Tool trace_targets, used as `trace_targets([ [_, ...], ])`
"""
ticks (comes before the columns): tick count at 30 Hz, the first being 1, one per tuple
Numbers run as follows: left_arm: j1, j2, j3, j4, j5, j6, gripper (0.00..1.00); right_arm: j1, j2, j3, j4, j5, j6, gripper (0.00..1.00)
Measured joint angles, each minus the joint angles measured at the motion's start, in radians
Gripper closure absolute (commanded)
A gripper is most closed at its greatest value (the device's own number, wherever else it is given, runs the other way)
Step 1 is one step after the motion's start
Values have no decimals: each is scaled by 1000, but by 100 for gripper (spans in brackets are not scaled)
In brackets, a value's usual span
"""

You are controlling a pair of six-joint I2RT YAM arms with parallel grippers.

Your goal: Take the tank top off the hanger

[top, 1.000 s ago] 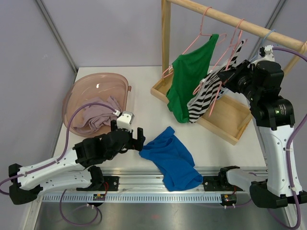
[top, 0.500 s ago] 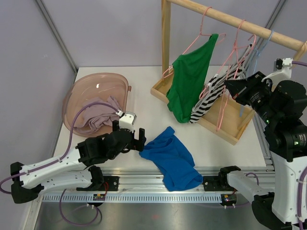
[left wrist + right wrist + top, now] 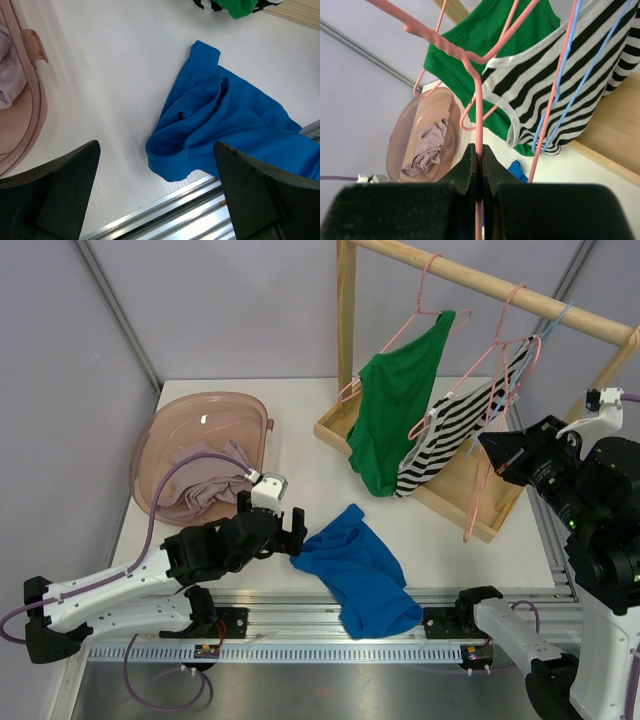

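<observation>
A black-and-white striped tank top point(image 3: 450, 435) hangs on the wooden rod point(image 3: 480, 280) among pink hangers, next to a green tank top point(image 3: 390, 420). My right gripper point(image 3: 490, 452) is shut on the thin wire of a pink hanger point(image 3: 478, 490) by the striped top. In the right wrist view the jaws point(image 3: 479, 155) pinch that wire point(image 3: 478, 115), with the striped top point(image 3: 555, 85) just right of it. My left gripper point(image 3: 297, 525) is open and empty over the table, beside a blue garment point(image 3: 360, 570); in its wrist view point(image 3: 156, 147) the blue cloth point(image 3: 225, 120) lies between the fingers.
A pink basin point(image 3: 160, 440) with a mauve cloth point(image 3: 195, 485) stands at the left. The rack's wooden base tray point(image 3: 470, 500) lies under the clothes. A blue hanger point(image 3: 560, 90) hangs by the striped top. A metal rail point(image 3: 330, 635) runs along the near edge.
My right arm has drawn back to the right, with the pink hanger wire in its jaws. The striped top has swung to the right. The left arm has barely moved.
</observation>
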Motion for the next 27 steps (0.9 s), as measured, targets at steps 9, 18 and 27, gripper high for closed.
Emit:
trace_targets([
  [9,0,0,0,2,5,0,1,0,-76,3,-103,-4,-46,100],
  [18,0,0,0,2,12,0,1,0,-81,57,-150,58,-70,100],
  [27,0,-1,0,3,19,0,1,0,113,153,-111,30,-120,100],
])
